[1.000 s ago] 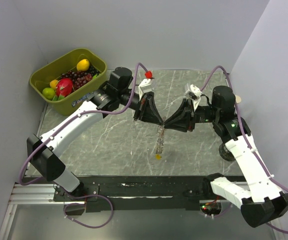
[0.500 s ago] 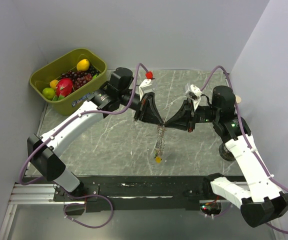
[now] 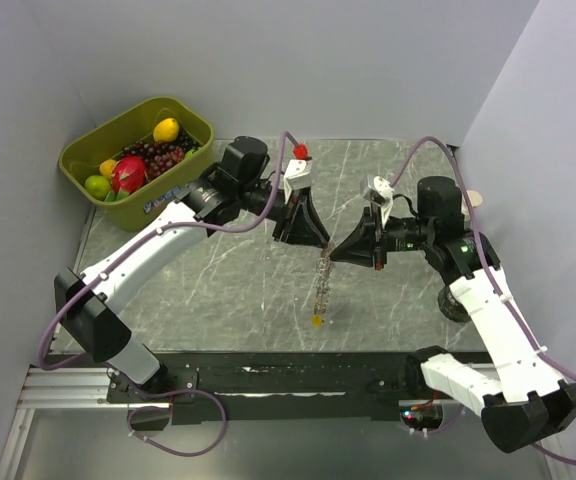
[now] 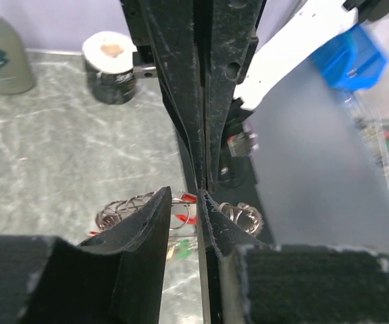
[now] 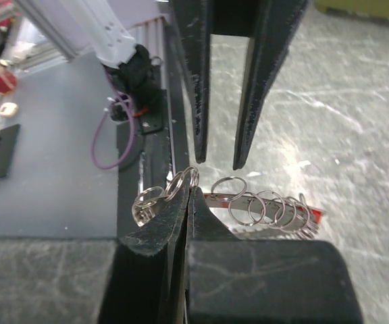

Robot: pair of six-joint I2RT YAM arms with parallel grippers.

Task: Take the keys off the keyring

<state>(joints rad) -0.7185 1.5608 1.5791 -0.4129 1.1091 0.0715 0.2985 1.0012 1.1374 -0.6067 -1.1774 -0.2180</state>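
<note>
The keyring (image 3: 320,285) is a string of silvery linked rings hanging over the marble table (image 3: 218,270). A yellow key (image 3: 315,320) hangs at its lower end. My right gripper (image 3: 334,256) is shut on a ring at the top of the keyring; in the right wrist view (image 5: 190,192) the rings (image 5: 262,206) fan out to either side of the closed tips. My left gripper (image 3: 320,244) faces it tip to tip, with its jaws apart and nothing between them (image 5: 219,164). In the left wrist view (image 4: 184,194) a red key (image 4: 184,219) and a green key (image 4: 184,251) show below.
A green bin (image 3: 196,120) of fruit stands at the back left. A grey bottle (image 4: 2,54) and a black roll (image 4: 110,67) stand at the right side of the table. The black base rail (image 3: 268,375) runs along the near edge.
The two grippers met tip to tip on the keyring before. Now the left jaws are apart and the right gripper has shifted slightly left and down with the keyring.
</note>
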